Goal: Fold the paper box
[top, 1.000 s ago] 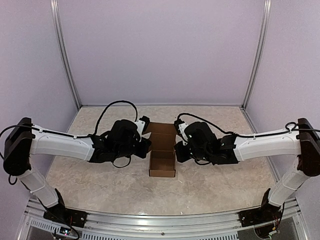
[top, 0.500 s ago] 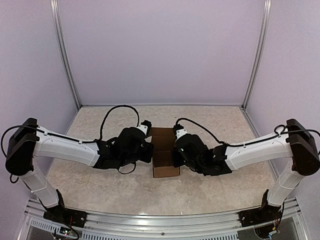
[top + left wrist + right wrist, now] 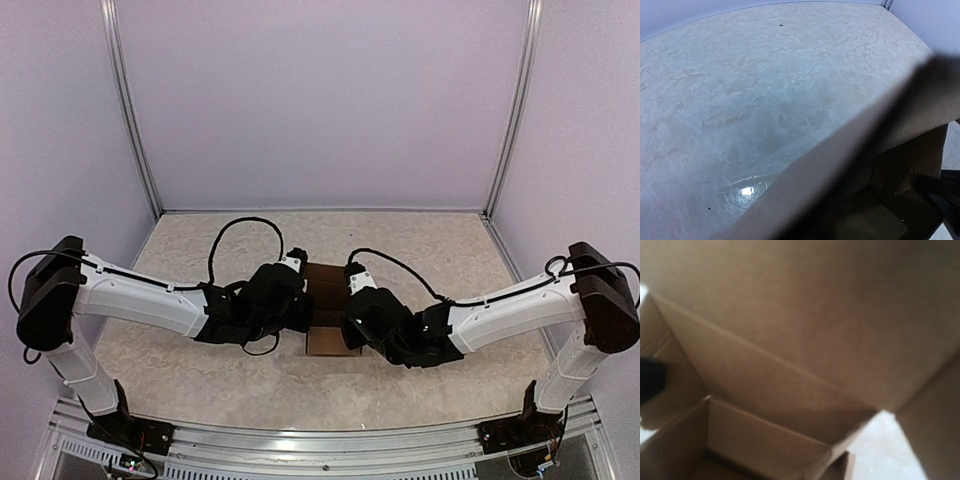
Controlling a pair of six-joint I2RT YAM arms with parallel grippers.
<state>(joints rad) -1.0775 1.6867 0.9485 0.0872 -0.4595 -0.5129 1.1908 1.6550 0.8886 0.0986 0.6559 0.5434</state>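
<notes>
The paper box (image 3: pixel 326 305) sits in the middle of the bench (image 3: pixel 200 250), between the two arms and a little nearer the near edge than the far wall. It is plain brown cardboard with no print. From above it shows as a narrow upright strip: a flat panel at its far end, and at its near end a squarish part with a front wall facing the arm bases.

The left claw (image 3: pixel 303 308) presses in at the box's left side and the right claw (image 3: pixel 347 318) at its right side, so both wrists hide the box's flanks. Both claws are closed down narrow, fingers together. The views do not show whether either one pinches a cardboard wall.

In the left wrist view a blurred cardboard edge slants from lower left to upper right. Behind it lie shaded brown inner walls with a crease. A dark part (image 3: pixel 940 195) shows at the lower right, too blurred to name. The pale marbled bench fills the rest of the view, with a bright glare spot on it.

In the right wrist view cardboard fills nearly everything. A broad flap leans across the top, its fold line running down to the right. Below it an open compartment with upright inner walls sits at the lower left. A black shape (image 3: pixel 650 381) shows at the left edge, and a patch of bench at the lower right.
</notes>
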